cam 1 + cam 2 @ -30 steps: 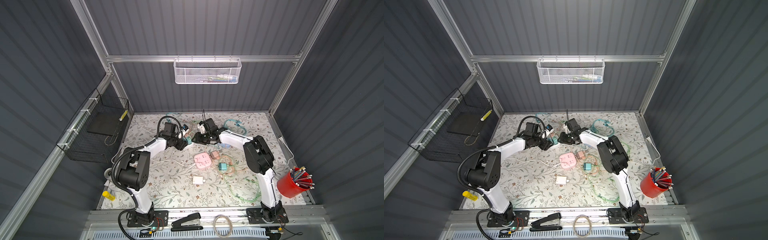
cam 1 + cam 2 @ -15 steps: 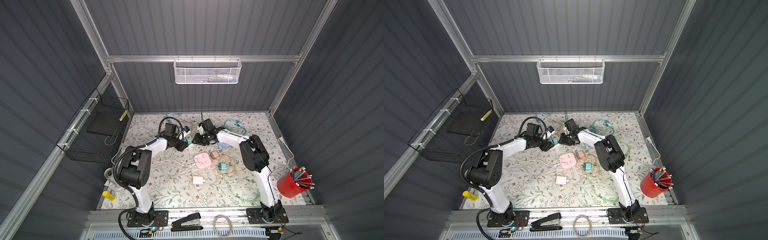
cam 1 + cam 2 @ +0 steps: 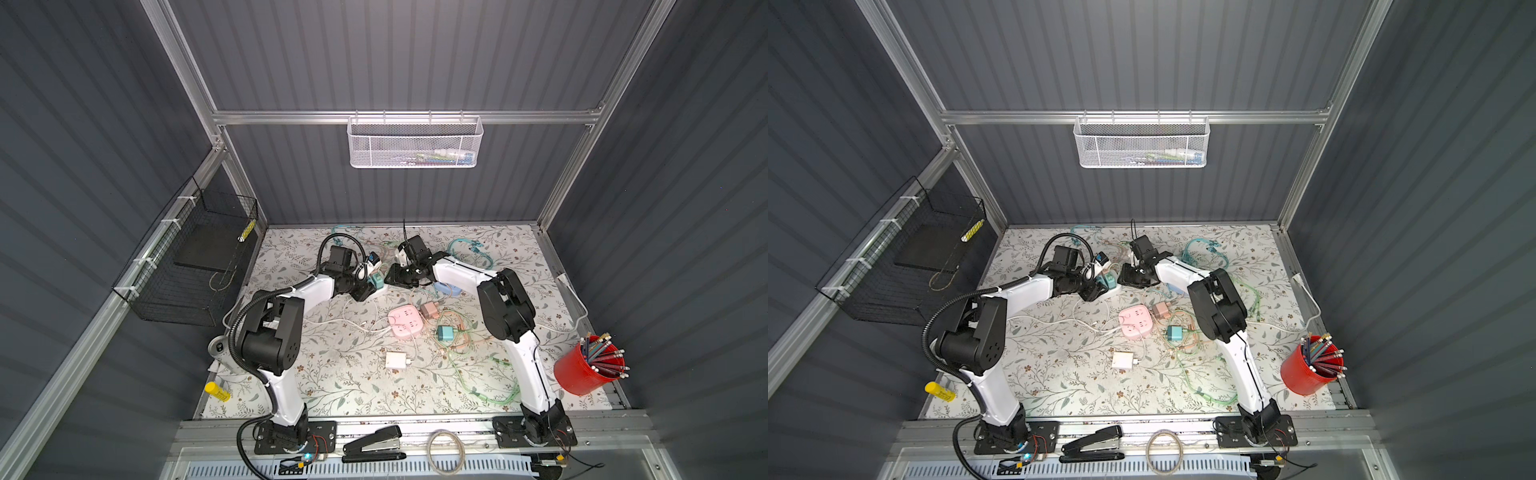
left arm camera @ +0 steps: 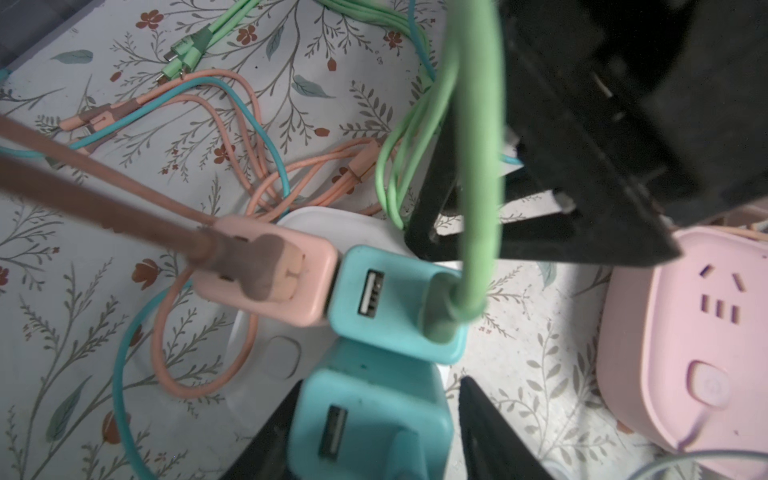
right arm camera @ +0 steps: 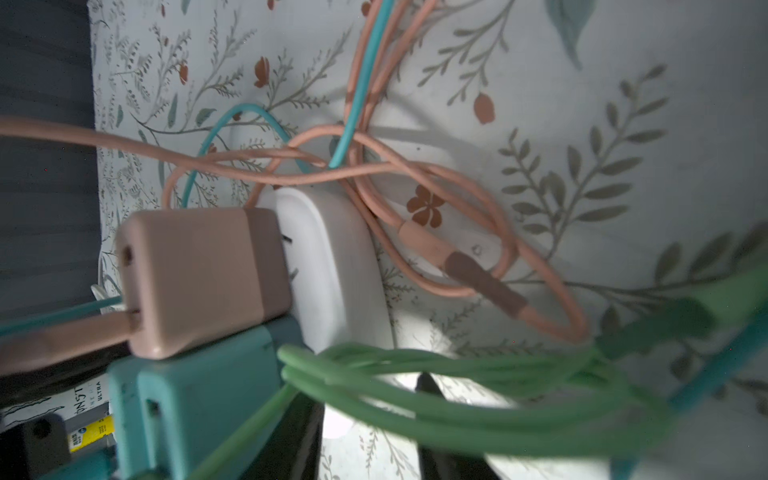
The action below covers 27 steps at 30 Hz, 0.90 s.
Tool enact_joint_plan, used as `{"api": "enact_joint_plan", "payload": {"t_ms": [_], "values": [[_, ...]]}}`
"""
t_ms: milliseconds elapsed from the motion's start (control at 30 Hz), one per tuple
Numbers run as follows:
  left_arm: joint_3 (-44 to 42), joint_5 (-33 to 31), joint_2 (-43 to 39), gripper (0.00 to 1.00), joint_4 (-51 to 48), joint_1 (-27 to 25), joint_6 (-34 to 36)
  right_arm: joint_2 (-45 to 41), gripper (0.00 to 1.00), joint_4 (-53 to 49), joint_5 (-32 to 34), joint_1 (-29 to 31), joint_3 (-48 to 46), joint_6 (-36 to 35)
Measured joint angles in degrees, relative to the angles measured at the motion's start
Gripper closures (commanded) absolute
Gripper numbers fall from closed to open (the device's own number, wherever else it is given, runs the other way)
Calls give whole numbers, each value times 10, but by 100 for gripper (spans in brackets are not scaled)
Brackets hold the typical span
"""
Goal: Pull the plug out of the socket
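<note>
You're narrowing the left end effector around the bottom-frame teal charger plug: half-closed, not clamped, so pulling is getting close.

On the flowered mat, the left gripper and the right gripper meet from either side at a white socket near the back, with a teal plug standing between them; their jaws are too small to read. Nearer the front lie a pink power strip, a pinkish adapter just beside it, a teal adapter amid tangled cables and a white charger. A red cup of pencils stands at the right edge, a white mesh basket hangs on the back rail, and a stapler lies on the front ledge.
</note>
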Motion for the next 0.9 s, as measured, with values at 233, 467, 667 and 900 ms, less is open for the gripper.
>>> {"api": "enact_joint_plan", "payload": {"t_ms": [233, 467, 667, 900], "values": [[0, 18, 0, 49, 0, 1, 0, 1, 63, -8, 2, 0, 9, 0], [0, 34, 0, 57, -2, 1, -3, 2, 62, -14, 2, 2, 9, -1], [0, 39, 0, 62, -5, 3, -3, 2, 62, -12, 4, 4, 6, -3], [0, 43, -1, 68, -9, 4, -6, -8, 66, 12, 14, 8, -16, -3]]}}
